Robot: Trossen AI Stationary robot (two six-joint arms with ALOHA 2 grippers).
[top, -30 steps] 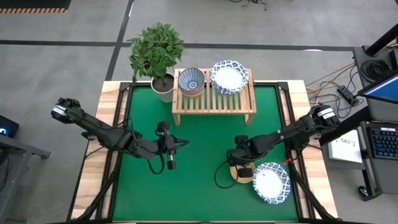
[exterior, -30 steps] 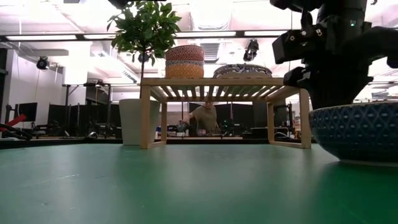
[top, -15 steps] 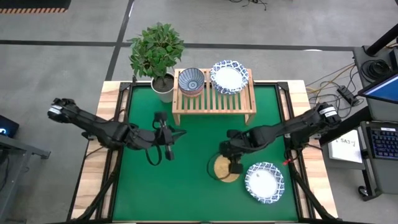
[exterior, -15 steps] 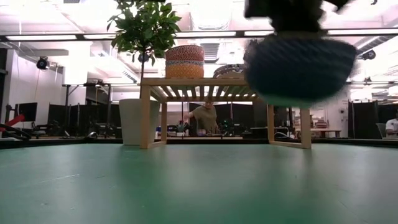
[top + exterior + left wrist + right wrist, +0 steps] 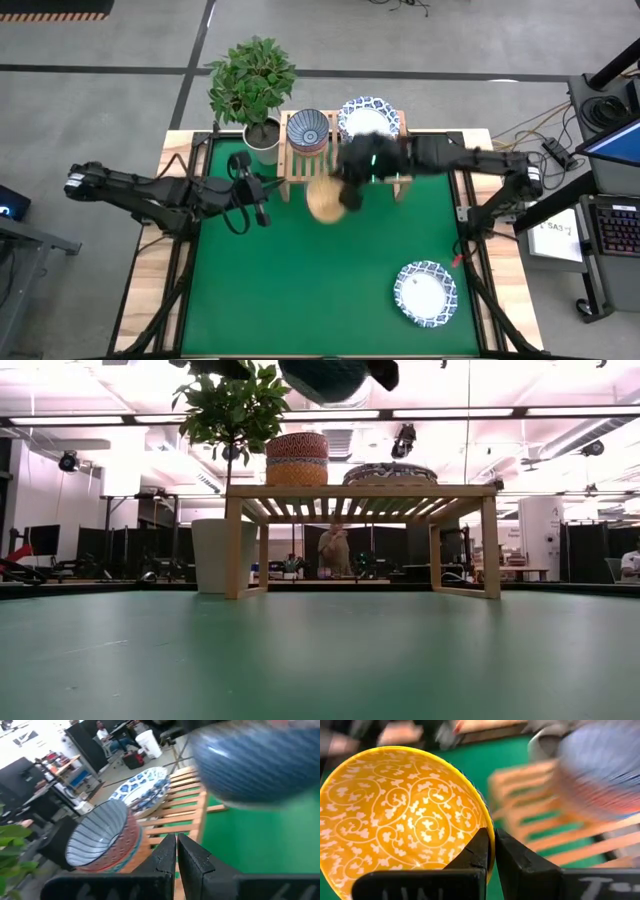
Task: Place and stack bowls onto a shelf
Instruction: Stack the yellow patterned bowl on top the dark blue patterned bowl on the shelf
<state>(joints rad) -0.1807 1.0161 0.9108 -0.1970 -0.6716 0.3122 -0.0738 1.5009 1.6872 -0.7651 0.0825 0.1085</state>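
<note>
My right gripper point(image 5: 347, 192) is shut on a yellow-orange bowl point(image 5: 325, 198) with a dark blue outside point(image 5: 325, 375), held in the air just in front of the shelf point(image 5: 345, 165). On the shelf's slatted top a grey-blue striped bowl point(image 5: 308, 128) sits nested on an orange-red one point(image 5: 297, 458), next to stacked white bowls with blue rims point(image 5: 368, 122). One more white, blue-rimmed bowl point(image 5: 425, 292) rests on the green mat near the right. My left gripper point(image 5: 257, 208) is shut and empty, hovering left of the shelf. My right gripper holds the yellow-orange bowl by its rim point(image 5: 487, 832), one finger point(image 5: 477, 852) inside the bowl and the other point(image 5: 515, 857) outside it. The bowl is lifted clear of the table, high above the mat, with its mouth facing up.
A potted green plant point(image 5: 252, 85) stands at the shelf's far left corner, close to the stacked small bowls. Green mat point(image 5: 300, 290) lies open in front of the shelf. A person point(image 5: 335, 550) shows in the room beyond the table.
My right gripper has lifted the yellow-orange bowl off the mat at the near right and carried it up, leftward and toward the far edge, to the front of the shelf. My left gripper has moved toward the far edge and slightly left.
</note>
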